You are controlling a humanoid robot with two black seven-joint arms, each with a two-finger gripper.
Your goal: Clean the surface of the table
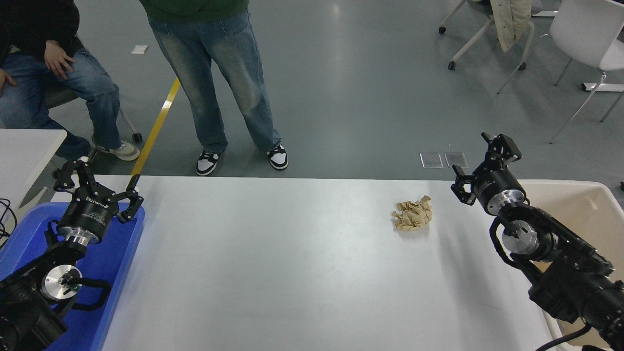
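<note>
Jaws spread wide and holding nothing on the right gripper (480, 158), raised near the far right edge of the table surface (292, 263), just beside a crumpled tan paper wad (413, 215); left gripper (95, 184) likewise released, parked over the blue tray (117, 258). Approach step, by the look: next calls for lowering over the wad, closing, carrying to the cream bin (585, 209). Matte white top otherwise bare; grey floor, two people (214, 73) beyond.

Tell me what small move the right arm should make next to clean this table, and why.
Probably swing the right tool left and down toward the crumpled tan paper wad. It is the only litter on the table surface, and the tool, open, hangs above the far edge, to the wad's right.
</note>
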